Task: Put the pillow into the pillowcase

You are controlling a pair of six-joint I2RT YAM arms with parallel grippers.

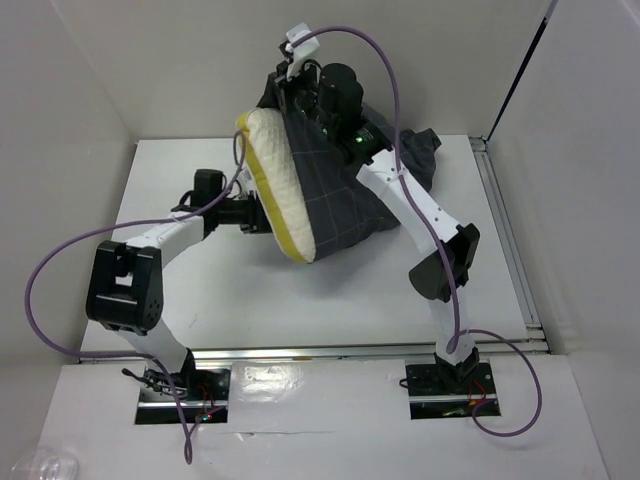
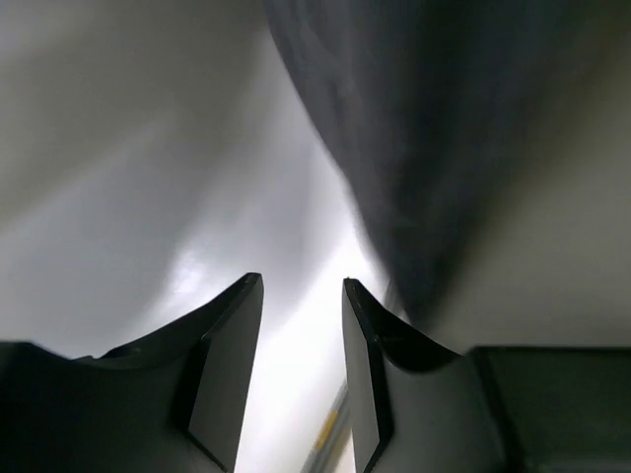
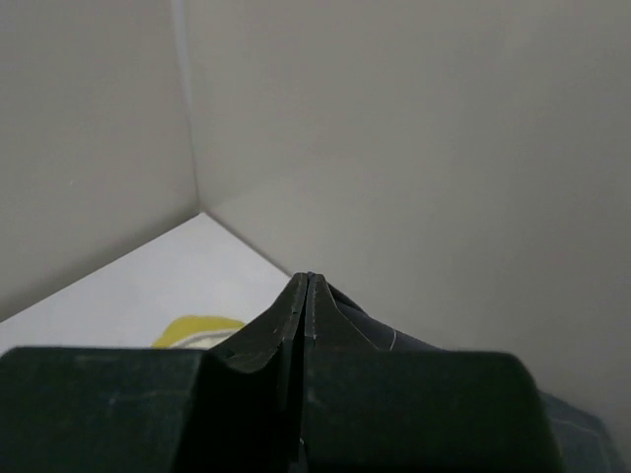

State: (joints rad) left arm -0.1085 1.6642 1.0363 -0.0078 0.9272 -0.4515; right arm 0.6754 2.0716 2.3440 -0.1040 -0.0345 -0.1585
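Pillow (image 1: 278,185), only one, sits tilted, partly inside one pillowcase (image 1: 345,205). Of two claws, right claw (image 3: 308,281) is closed on pillowcase cloth; left claw (image 2: 303,288) stands open beside pillow.

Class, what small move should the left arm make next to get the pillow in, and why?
Probably nudge the open left fingers rightward against the pillow, pushing it deeper: its yellow-edged side sticks out of the pillowcase, which the right fingers hold up, pinched shut.
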